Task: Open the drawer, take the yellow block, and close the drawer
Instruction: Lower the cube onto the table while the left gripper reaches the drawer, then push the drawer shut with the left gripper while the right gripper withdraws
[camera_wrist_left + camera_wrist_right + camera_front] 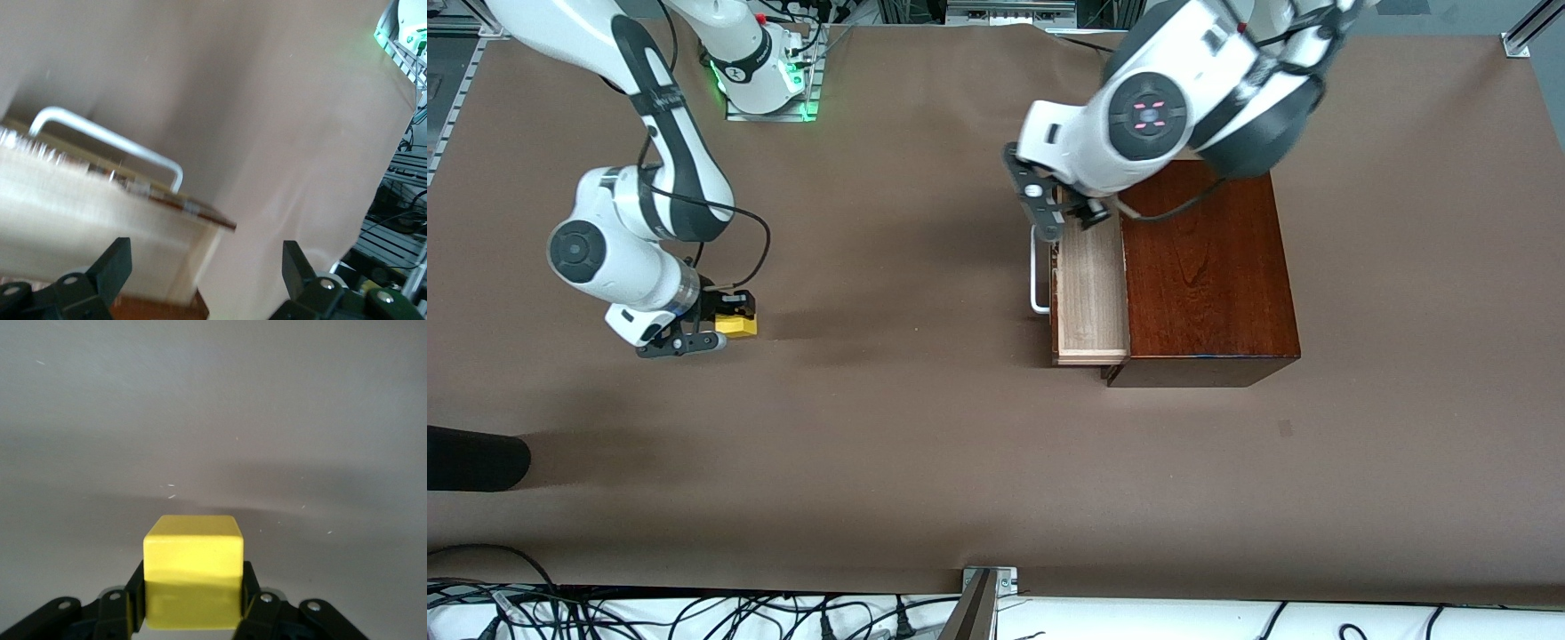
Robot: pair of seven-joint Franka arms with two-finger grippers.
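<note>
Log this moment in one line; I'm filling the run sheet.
drawer: open | yellow block: gripped by right gripper, toward right arm's end | left gripper: open, over drawer

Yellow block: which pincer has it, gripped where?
Right pincer grips the yellow block by two opposite side faces. Left pincer, open above the drawer, holds nothing.

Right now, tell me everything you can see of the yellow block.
The yellow block is a small, plain, bright yellow cube with smooth matte faces. It sits clamped between the fingers of the right gripper, which press on two opposite sides, over the brown table cover toward the right arm's end, well away from the drawer.
</note>
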